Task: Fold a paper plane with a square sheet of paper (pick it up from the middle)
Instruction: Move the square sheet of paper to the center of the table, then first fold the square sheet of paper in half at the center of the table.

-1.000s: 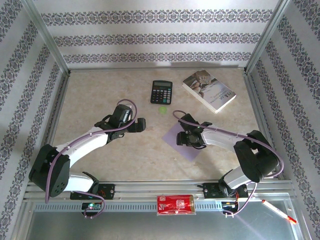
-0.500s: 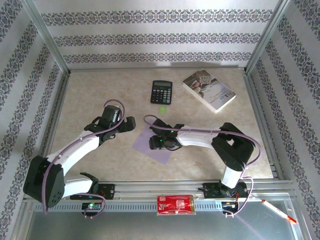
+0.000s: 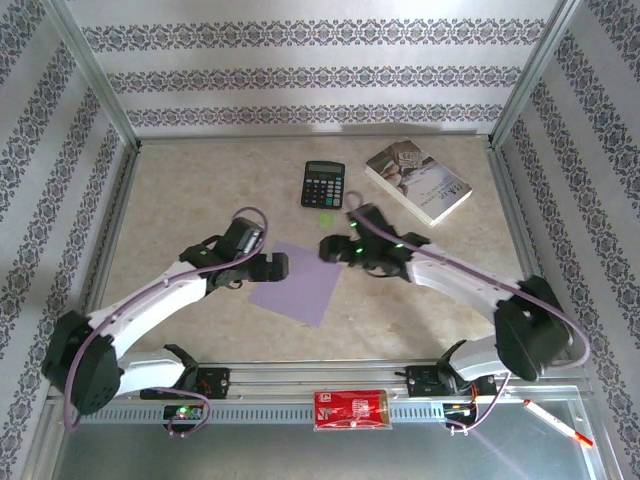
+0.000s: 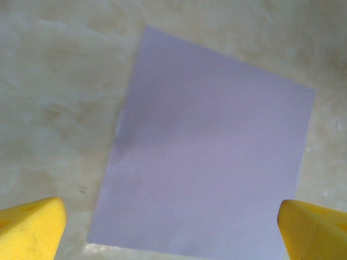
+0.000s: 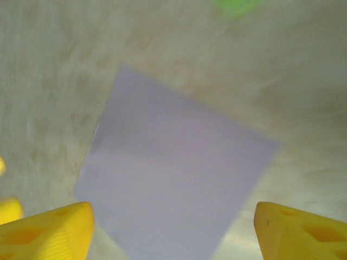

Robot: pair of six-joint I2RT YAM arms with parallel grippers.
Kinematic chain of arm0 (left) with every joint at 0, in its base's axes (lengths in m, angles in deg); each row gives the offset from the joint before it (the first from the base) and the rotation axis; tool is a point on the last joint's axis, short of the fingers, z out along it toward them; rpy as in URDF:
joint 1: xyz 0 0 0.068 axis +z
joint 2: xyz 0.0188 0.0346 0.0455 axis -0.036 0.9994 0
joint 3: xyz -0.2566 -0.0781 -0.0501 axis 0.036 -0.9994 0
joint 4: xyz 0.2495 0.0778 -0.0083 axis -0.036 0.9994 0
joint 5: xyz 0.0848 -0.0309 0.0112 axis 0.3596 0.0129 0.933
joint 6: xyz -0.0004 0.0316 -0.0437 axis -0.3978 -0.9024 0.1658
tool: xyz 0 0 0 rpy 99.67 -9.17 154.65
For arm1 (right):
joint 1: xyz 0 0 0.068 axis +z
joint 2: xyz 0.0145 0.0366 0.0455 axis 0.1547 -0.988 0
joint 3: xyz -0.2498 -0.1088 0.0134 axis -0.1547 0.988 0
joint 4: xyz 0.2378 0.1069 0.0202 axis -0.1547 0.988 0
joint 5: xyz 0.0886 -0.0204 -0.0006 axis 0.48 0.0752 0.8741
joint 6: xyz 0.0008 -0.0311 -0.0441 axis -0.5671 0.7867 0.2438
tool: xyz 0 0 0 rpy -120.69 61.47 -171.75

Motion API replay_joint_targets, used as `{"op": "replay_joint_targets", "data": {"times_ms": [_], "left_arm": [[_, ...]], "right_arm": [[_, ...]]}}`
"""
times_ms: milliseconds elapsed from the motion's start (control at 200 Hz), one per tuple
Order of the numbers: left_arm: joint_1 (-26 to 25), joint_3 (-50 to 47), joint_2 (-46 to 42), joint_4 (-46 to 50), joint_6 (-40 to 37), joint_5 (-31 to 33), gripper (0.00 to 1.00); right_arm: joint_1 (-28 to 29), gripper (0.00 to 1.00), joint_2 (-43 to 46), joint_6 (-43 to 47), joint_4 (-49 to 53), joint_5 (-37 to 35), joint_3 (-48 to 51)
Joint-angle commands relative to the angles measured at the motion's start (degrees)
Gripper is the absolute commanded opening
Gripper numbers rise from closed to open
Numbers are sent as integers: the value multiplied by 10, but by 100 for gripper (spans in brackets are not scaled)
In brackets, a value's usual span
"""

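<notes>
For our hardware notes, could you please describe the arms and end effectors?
The left arm and right arm have white links, black joints and a purple cable each. The left end effector and right end effector are black with yellow fingers.

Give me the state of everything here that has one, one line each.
square sheet of paper: lying flat, unfolded, not held
left gripper: open, empty, at the sheet's left edge
right gripper: open, empty, by the sheet's far corner
book: closed, lying flat
calculator: lying face up
</notes>
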Motion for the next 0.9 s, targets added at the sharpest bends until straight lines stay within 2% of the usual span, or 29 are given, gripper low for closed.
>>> {"op": "replay_joint_targets", "data": {"times_ms": [0,100,255,385,605,894], "left_arm": [[-37,47,61,82,-8,-1,100],[-59,104,134,120,-35,-5,100],[-73,172,232,146,-63,-25,100],[-76,207,290,157,-74,-44,100],[-91,269,367,197,-84,-26,100],[-93,297,390,223,-82,7,100]], "right_arm": [[-81,90,44,70,61,12,42],[-145,97,77,107,68,17,64],[-204,98,105,127,59,33,88],[-221,98,106,128,43,55,103],[-237,98,93,132,22,77,119],[-246,98,77,137,9,93,125]]}}
